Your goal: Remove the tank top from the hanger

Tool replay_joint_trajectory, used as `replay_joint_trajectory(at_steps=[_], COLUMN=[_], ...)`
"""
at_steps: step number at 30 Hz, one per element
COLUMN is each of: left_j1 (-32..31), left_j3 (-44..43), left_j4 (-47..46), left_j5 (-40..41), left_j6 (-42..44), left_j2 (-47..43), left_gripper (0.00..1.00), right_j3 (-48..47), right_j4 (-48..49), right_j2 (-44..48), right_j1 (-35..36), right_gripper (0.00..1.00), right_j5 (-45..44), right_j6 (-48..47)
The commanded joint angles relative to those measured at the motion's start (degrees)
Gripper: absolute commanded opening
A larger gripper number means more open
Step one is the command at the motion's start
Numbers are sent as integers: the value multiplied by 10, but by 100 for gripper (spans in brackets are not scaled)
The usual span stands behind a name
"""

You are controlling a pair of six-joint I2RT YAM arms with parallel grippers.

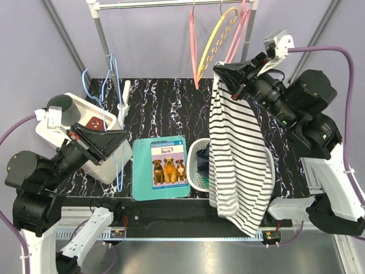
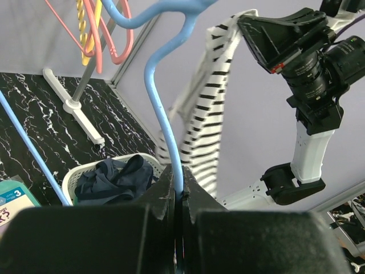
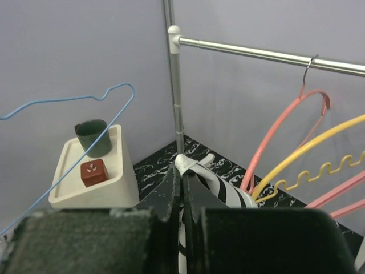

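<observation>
The black-and-white striped tank top (image 1: 236, 160) hangs free over the right side of the table. My right gripper (image 1: 219, 71) is shut on its top edge, and the cloth drapes down to the table's near edge. In the right wrist view a white hem (image 3: 197, 165) is pinched between the jaws of that gripper (image 3: 185, 171). My left gripper (image 1: 122, 137) is shut on the thin blue hanger (image 1: 120, 171), which is bare and apart from the tank top. From the left wrist, the blue hanger (image 2: 157, 97) rises out of the closed gripper (image 2: 178, 188), with the tank top (image 2: 208, 114) behind it.
A white laundry basket (image 1: 194, 182) holding dark clothes stands at centre. Left of it a dog book (image 1: 168, 162) lies on a teal tray. A white box (image 1: 57, 140) with a green cup and a red cube stands far left. Pink and yellow hangers (image 1: 219, 40) hang from the metal rail at the back.
</observation>
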State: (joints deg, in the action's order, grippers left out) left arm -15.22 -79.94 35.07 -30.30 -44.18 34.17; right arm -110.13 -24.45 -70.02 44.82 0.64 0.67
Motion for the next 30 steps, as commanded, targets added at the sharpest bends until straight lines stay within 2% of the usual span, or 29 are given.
replay_joint_trajectory(at_steps=[1, 18, 23, 30], left_j1=[2, 2, 1, 2], left_j3=[7, 11, 14, 18], left_j4=[-27, -44, -47, -47], left_j5=[-1, -15, -16, -13], left_j6=[11, -4, -6, -6], left_j2=[-5, -8, -7, -13], left_gripper=[0, 0, 0, 0], right_j3=[-40, -134, -201, -191], right_j4=[22, 5, -21, -24], right_j2=[3, -42, -76, -70], right_j1=[-3, -3, -3, -3], right_gripper=[0, 0, 0, 0], right_j5=[-38, -89, -94, -96], right_j6=[-37, -100, -113, -109])
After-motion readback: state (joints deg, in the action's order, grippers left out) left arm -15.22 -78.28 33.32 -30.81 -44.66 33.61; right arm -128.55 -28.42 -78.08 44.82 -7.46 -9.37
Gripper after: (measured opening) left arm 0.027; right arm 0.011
